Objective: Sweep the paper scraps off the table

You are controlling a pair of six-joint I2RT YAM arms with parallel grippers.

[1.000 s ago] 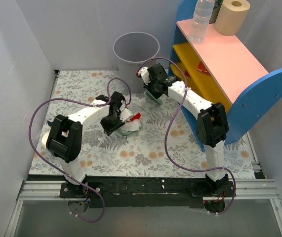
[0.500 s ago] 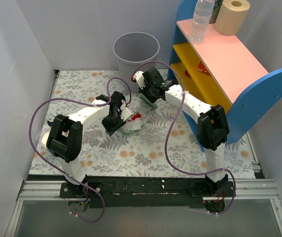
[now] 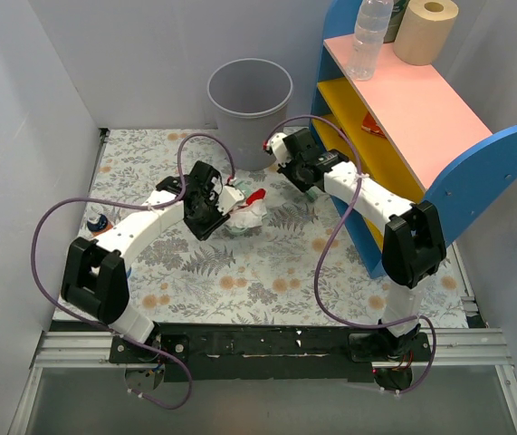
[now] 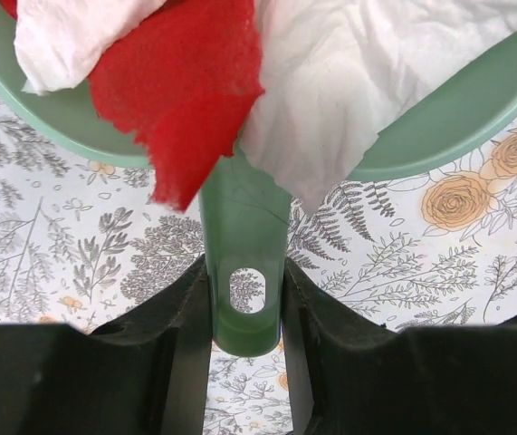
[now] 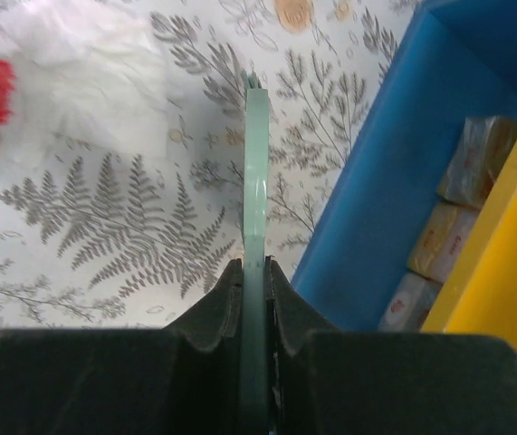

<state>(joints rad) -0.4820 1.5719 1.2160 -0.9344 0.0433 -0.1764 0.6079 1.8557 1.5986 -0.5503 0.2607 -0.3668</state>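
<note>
While my left gripper (image 4: pixel 244 294) pinches the mint-green dustpan (image 4: pixel 439 118) by its handle, the paper scraps (image 4: pixel 330 72) lie in the pan: one red and two white that I can count. My right gripper (image 5: pixel 255 276) is clamped on the green hand brush (image 5: pixel 255 181), seen edge-on just beside the blue shelf (image 5: pixel 394 163). Only that wrist view shows three packets (image 5: pixel 480 159) in the shelf's lower bay. Overhead, one grey bin (image 3: pixel 249 91) stands beyond the pan at the far edge of the table (image 3: pixel 240 281). One bottle (image 3: pixel 369 36) and one paper roll (image 3: pixel 426 29) top the shelf.

Table (image 3: pixel 267 276), leaf-and-flower print, seen from above; one white and dark blue bottle (image 3: pixel 98 220) lies near its left edge.
</note>
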